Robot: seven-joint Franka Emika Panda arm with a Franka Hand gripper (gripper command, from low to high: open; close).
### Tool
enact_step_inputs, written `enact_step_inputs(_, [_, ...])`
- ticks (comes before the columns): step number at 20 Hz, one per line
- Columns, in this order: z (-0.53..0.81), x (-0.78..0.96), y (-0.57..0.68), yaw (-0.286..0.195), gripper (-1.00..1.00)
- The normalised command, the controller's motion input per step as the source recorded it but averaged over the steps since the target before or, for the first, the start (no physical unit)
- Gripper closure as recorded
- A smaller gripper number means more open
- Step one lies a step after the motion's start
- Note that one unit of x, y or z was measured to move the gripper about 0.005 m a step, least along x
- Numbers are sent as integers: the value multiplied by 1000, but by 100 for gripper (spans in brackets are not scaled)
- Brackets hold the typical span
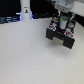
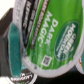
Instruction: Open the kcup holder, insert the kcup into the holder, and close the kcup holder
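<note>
The kcup holder (image 1: 61,37) is a black boxy unit on the white table at the exterior view's right. My gripper (image 1: 62,21) hangs just above its top and is shut on the kcup (image 1: 62,22), a small pod with a green top. In the wrist view the kcup's green lid (image 2: 52,37) with white lettering fills most of the picture, tilted and very close. Dark parts of the holder (image 2: 10,50) show beside it. I cannot tell whether the drawer is open.
A tall white bottle-shaped object (image 1: 25,11) with a blue glow stands at the back on the exterior view's left. Other pods with reddish tops (image 1: 53,23) sit on the holder. The white table (image 1: 25,55) spreads in front.
</note>
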Motion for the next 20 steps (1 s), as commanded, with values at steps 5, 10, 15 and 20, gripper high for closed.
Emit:
enact_step_inputs(5, [-31,-359,-209,28,100])
enact_step_inputs(10, [-375,-41,-84,10,100])
enact_step_inputs(15, [-226,-9,16,39,100])
enact_step_inputs(20, [92,-1,124,90,-100])
